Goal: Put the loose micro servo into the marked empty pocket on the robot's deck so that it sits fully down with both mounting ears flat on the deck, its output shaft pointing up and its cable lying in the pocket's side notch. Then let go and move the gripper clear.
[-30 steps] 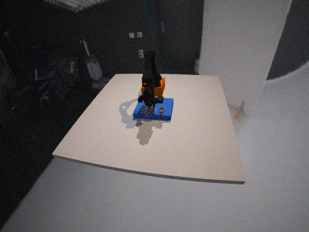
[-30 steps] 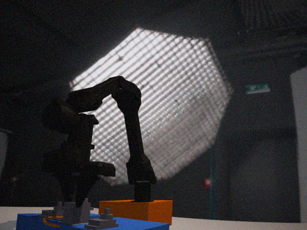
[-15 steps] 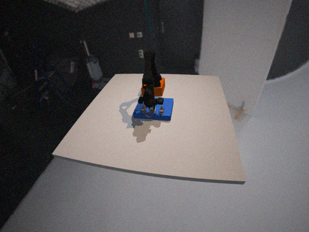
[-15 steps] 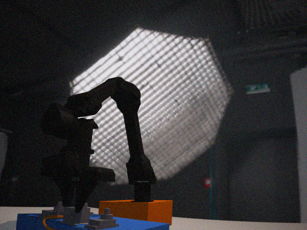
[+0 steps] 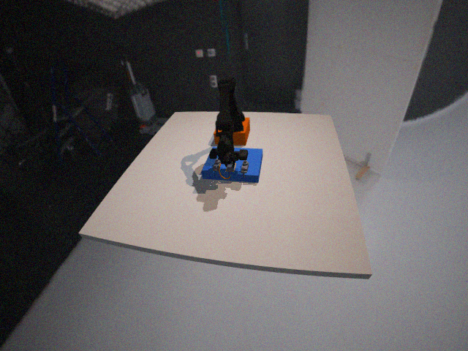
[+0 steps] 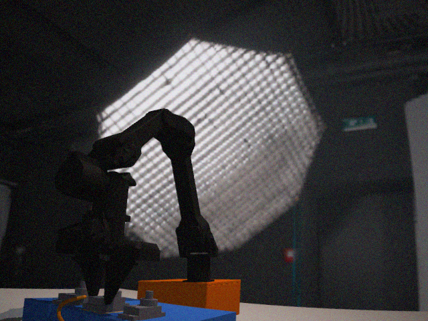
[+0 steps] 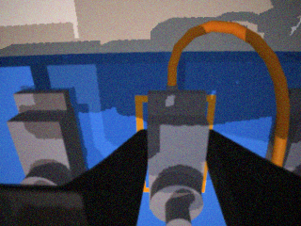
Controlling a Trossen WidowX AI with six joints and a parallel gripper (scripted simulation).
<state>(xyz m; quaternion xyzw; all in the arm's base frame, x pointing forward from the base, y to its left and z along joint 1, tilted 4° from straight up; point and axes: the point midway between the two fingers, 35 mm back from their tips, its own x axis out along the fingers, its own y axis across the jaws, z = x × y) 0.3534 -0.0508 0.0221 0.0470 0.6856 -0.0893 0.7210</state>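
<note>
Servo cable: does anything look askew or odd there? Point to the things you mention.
Yes: the orange cable [image 5: 224, 177] [image 6: 69, 299] [image 7: 218, 27] arches out beyond the gripped servo [image 5: 229, 168] [image 6: 119, 303] [image 7: 181, 146], then bends back on the wrist view's right, instead of visibly lying flat in the notch.

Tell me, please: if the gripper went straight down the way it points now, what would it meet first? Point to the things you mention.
Most likely the blue deck [image 5: 254, 160] [image 6: 193, 311] [image 7: 113, 129], since the gripper [image 5: 229, 166] [image 6: 100, 297] [image 7: 175, 137] points down at it, with the held servo [image 5: 229, 168] [image 6: 103, 305] [image 7: 183, 141] probably touching first; the remaining depth is unclear.
</note>
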